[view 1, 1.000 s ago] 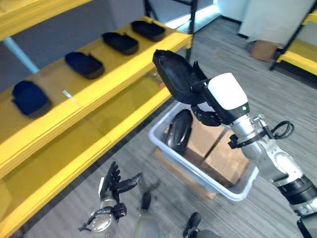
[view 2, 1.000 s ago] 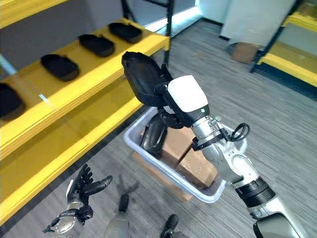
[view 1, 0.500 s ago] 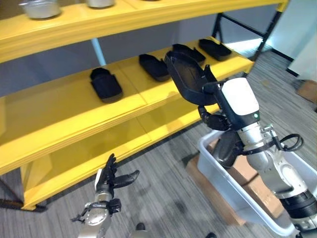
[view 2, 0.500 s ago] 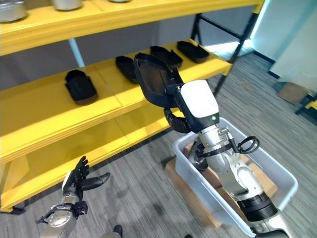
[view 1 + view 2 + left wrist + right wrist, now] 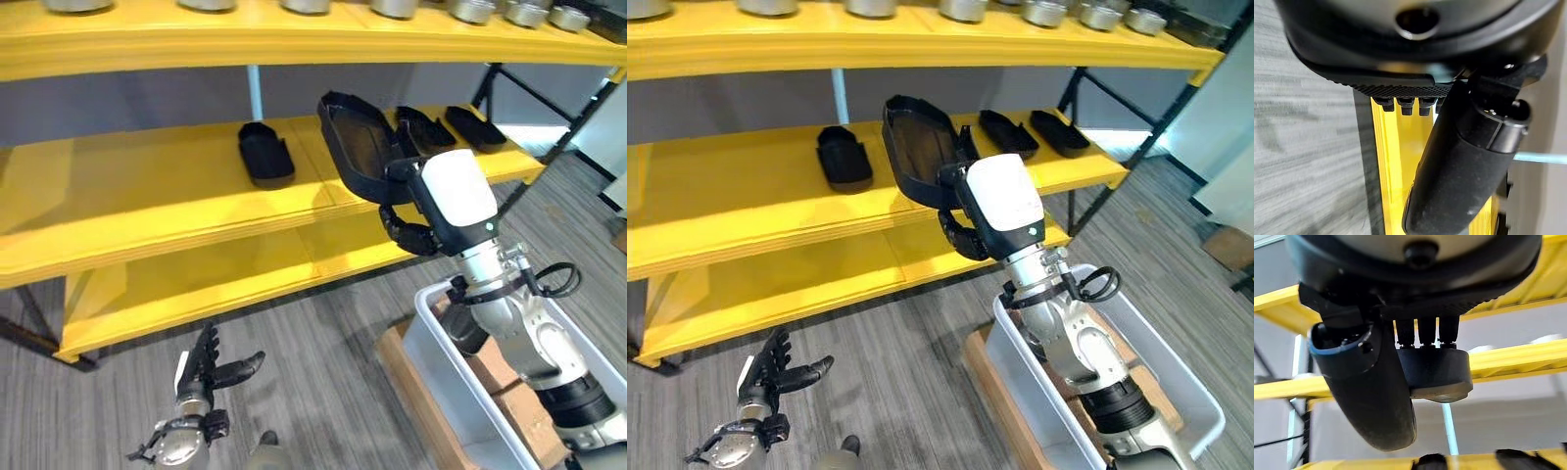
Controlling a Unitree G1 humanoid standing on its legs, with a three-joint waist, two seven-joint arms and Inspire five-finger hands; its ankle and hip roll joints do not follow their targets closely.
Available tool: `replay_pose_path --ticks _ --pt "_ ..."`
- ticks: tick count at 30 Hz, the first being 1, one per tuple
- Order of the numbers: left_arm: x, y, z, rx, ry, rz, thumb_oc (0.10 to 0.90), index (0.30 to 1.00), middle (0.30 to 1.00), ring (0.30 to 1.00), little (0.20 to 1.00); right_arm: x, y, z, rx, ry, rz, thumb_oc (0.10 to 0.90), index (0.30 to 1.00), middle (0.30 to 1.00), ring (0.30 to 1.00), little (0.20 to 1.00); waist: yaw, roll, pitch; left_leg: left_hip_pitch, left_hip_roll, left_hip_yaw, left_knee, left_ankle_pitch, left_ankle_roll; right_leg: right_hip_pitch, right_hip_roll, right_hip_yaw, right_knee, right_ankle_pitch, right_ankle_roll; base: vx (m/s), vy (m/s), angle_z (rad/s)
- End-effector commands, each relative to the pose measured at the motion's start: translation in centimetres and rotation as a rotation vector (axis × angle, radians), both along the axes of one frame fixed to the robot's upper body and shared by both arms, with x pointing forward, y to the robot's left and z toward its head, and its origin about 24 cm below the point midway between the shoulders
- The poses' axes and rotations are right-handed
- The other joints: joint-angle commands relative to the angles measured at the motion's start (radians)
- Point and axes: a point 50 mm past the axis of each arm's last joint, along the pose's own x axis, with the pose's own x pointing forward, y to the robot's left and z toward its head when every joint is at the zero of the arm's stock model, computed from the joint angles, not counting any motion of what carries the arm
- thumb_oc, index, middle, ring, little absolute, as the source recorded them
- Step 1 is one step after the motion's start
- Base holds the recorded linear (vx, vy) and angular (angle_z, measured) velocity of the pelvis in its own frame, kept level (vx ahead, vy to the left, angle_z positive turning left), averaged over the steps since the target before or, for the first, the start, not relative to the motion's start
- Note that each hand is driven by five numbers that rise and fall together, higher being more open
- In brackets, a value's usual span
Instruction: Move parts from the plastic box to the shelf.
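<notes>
Since a second ago the right robot hand (image 5: 411, 227), fingers curled round the black part (image 5: 355, 143), has carried it from above the plastic box (image 5: 443, 377) to the shelf (image 5: 147, 211). The part is tilted, its long axis running away toward the shelf's back. The left robot hand (image 5: 208, 364) hangs low, fingers spread.

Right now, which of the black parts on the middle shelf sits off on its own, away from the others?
The black part in front of the blue post stands alone. The other parts lie close together near the shelf's right end, past the tray held in the right hand.
</notes>
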Motion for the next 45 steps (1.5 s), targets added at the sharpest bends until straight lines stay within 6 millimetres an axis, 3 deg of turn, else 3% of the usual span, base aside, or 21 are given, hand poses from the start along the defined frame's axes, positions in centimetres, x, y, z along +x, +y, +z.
replay_pose_path --ticks 1,3,4,6,7,10,12,13,14,20,25,27,29,30,32,33,35,37,39,43,45 --pt "2.5 -0.6 4.3 0.089 -0.235 -0.068 0.900 1.000 1.000 1.000 1.000 -0.7 0.7 6.2 -0.025 -0.295 0.055 0.400 0.300 0.300 0.300 0.300 -0.015 0.064 -0.062 0.088 -0.063 -0.060 -0.156 0.014 0.105 -0.064 0.028 0.217 0.063 0.074 0.096 0.11 0.181 0.72" --pt "3.0 -0.8 4.3 0.092 -0.235 -0.089 0.900 1.000 1.000 1.000 1.000 -0.9 0.0 5.8 -0.029 -0.279 0.037 0.400 0.300 0.300 0.300 0.300 -0.062 0.089 -0.059 0.095 -0.081 -0.125 -0.171 0.034 0.118 -0.120 0.142 0.410 0.118 0.023 0.058 0.14 0.207 0.78" --pt "3.1 -1.0 4.2 0.093 -0.228 -0.104 0.900 1.000 1.000 1.000 1.000 -1.2 -0.4 5.5 -0.029 -0.267 0.034 0.400 0.300 0.300 0.300 0.300 -0.085 0.099 -0.059 0.097 -0.089 -0.162 -0.177 0.042 0.125 -0.135 0.213 0.482 0.143 -0.033 0.036 0.13 0.243 1.09" --pt "3.1 -1.3 4.2 0.090 -0.231 -0.124 0.900 1.000 1.000 1.000 1.000 -1.4 -0.7 5.3 -0.010 -0.255 0.043 0.400 0.300 0.300 0.300 0.300 -0.111 0.116 -0.054 0.116 -0.090 -0.191 -0.198 0.053 0.131 -0.181 0.309 0.499 0.141 -0.129 0.009 0.15 0.129 1.19" --pt "3.0 -1.5 4.2 0.093 -0.225 -0.136 0.900 1.000 1.000 1.000 1.000 -1.6 -0.4 5.5 0.012 -0.255 0.078 0.400 0.300 0.300 0.300 0.300 -0.121 0.111 -0.041 0.140 -0.093 -0.189 -0.220 0.057 0.132 -0.248 0.345 0.440 0.115 -0.109 0.006 0.13 -0.008 0.80" --pt "3.1 -1.5 4.2 0.090 -0.225 -0.132 0.900 1.000 1.000 1.000 1.000 -1.6 -0.2 5.6 0.025 -0.255 0.096 0.400 0.300 0.300 0.300 0.300 -0.140 0.112 -0.029 0.160 -0.095 -0.207 -0.227 0.057 0.132 -0.290 0.375 0.418 0.080 -0.079 0.009 0.10 -0.016 0.47" --pt "3.2 -1.7 4.2 0.090 -0.228 -0.132 0.900 1.000 1.000 1.000 1.000 -1.4 0.1 5.7 0.013 -0.254 0.108 0.400 0.300 0.300 0.300 0.300 -0.156 0.104 -0.010 0.177 -0.105 -0.228 -0.220 0.053 0.130 -0.311 0.399 0.424 0.049 -0.055 0.014 0.07 -0.014 0.92" --pt "3.4 -2.1 4.2 0.078 -0.236 -0.138 0.900 1.000 1.000 1.000 1.000 -1.4 -0.1 5.7 0.004 -0.253 0.100 0.400 0.300 0.300 0.300 0.300 -0.171 0.088 -0.012 0.171 -0.125 -0.246 -0.213 0.059 0.124 -0.286 0.412 0.485 0.013 -0.042 0.011 0.09 -0.096 0.21" --pt "3.2 -2.4 3.9 0.056 -0.235 -0.132 0.900 1.000 1.000 1.000 1.000 -1.6 -0.2 5.9 0.004 -0.263 0.100 0.400 0.300 0.300 0.300 0.300 -0.171 0.084 -0.031 0.175 -0.122 -0.239 -0.219 0.053 0.118 -0.245 0.419 0.503 -0.026 -0.042 0.005 0.14 -0.123 -0.10" --pt "3.1 -2.7 3.7 0.031 -0.233 -0.127 0.900 1.000 1.000 1.000 1.000 -1.8 0.3 6.4 0.009 -0.277 0.137 0.400 0.300 0.300 0.300 0.300 -0.163 0.095 -0.065 0.194 -0.093 -0.224 -0.195 0.021 0.101 -0.193 0.421 0.472 -0.027 -0.080 -0.013 0.16 -0.102 -0.05" --pt "3.7 -3.3 3.8 0.007 -0.241 -0.146 0.900 1.000 1.000 1.000 1.000 -2.0 0.3 6.9 0.013 -0.301 0.150 0.400 0.300 0.300 0.300 0.300 -0.167 0.089 -0.058 0.164 -0.097 -0.238 -0.037 -0.019 0.065 -0.151 0.411 0.426 0.006 -0.138 -0.036 0.11 -0.098 0.32" --pt "3.9 -3.7 3.8 -0.008 -0.243 -0.155 0.900 1.000 1.000 1.000 1.000 -2.1 0.4 7.4 0.015 -0.324 0.162 0.400 0.300 0.300 0.300 0.300 -0.159 0.089 -0.032 0.091 -0.109 -0.219 0.140 0.028 0.015 -0.117 0.411 0.412 0.008 -0.160 -0.054 0.02 -0.028 0.47" --pt "3.9 -3.9 3.7 -0.018 -0.238 -0.160 0.900 1.000 1.000 1.000 1.000 -2.3 0.8 8.0 0.003 -0.354 0.177 0.400 0.300 0.300 0.300 0.300 -0.131 0.089 0.001 0.010 -0.120 -0.211 0.276 0.099 -0.018 -0.087 0.410 0.400 0.007 -0.171 -0.069 0.01 -0.021 0.49" --pt "3.9 -3.9 3.7 -0.018 -0.239 -0.160 0.900 1.000 1.000 1.000 1.000 -2.3 0.8 8.0 0.002 -0.355 0.177 0.400 0.300 0.300 0.300 0.300 -0.132 0.091 0.001 0.004 -0.119 -0.211 0.286 0.096 -0.018 -0.089 0.412 0.399 0.007 -0.171 -0.069 0.03 -0.017 0.23" --pt "3.8 -3.8 3.6 -0.025 -0.230 -0.160 0.900 1.000 1.000 1.000 1.000 -2.1 0.3 8.0 -0.016 -0.351 0.148 0.400 0.300 0.300 0.300 0.300 -0.135 0.077 0.000 -0.039 -0.022 -0.150 0.207 0.087 0.007 -0.070 0.392 0.384 -0.002 -0.181 -0.060 0.10 0.026 0.08" --pt "3.6 -3.7 3.5 -0.024 -0.222 -0.158 0.900 1.000 1.000 1.000 1.000 -2.0 0.0 8.0 -0.016 -0.350 0.134 0.400 0.300 0.300 0.300 0.300 -0.132 0.068 -0.009 -0.032 0.044 -0.129 0.084 0.075 0.013 -0.058 0.383 0.381 -0.016 -0.190 -0.050 0.20 0.079 0.32" --pt "3.4 -3.6 3.4 -0.012 -0.214 -0.166 0.900 1.000 1.000 1.000 1.000 -2.0 -0.3 8.0 -0.011 -0.347 0.117 0.400 0.300 0.300 0.300 0.300 -0.127 0.072 -0.017 -0.023 0.158 -0.125 -0.110 0.170 -0.008 -0.047 0.378 0.385 -0.016 -0.206 -0.036 0.20 0.146 0.44" --pt "3.2 -3.5 3.1 0.000 -0.195 -0.155 0.900 1.000 1.000 1.000 1.000 -1.8 -0.3 8.0 -0.014 -0.348 0.110 0.400 0.300 0.300 0.300 0.300 -0.120 0.090 -0.023 -0.041 0.212 -0.136 -0.214 0.264 -0.043 -0.031 0.373 0.403 -0.006 -0.232 -0.024 0.20 0.226 0.34" --pt "2.8 -3.2 2.7 -0.025 -0.190 -0.116 0.900 1.000 1.000 1.000 1.000 -1.8 -0.2 7.6 -0.012 -0.327 0.108 0.400 0.300 0.300 0.300 0.300 -0.111 0.114 -0.048 0.000 0.203 -0.134 -0.252 0.253 -0.059 -0.012 0.366 0.422 -0.007 -0.238 -0.014 0.21 0.271 -0.07" --pt "2.9 -3.0 3.0 -0.021 -0.200 -0.128 0.900 1.000 1.000 1.000 1.000 -1.7 -0.1 7.3 0.005 -0.317 0.096 0.400 0.300 0.300 0.300 0.300 -0.092 0.102 -0.061 0.010 0.161 -0.109 -0.229 0.225 -0.045 0.011 0.326 0.417 -0.017 -0.231 0.006 0.18 0.191 -0.49" --pt "2.9 -2.8 3.2 0.000 -0.200 -0.137 0.900 1.000 1.000 1.000 1.000 -1.5 0.2 7.3 0.038 -0.317 0.104 0.400 0.300 0.300 0.300 0.300 -0.081 0.096 -0.063 0.011 0.131 -0.092 -0.209 0.194 -0.019 0.015 0.297 0.426 -0.018 -0.221 0.022 0.14 0.189 -0.13"
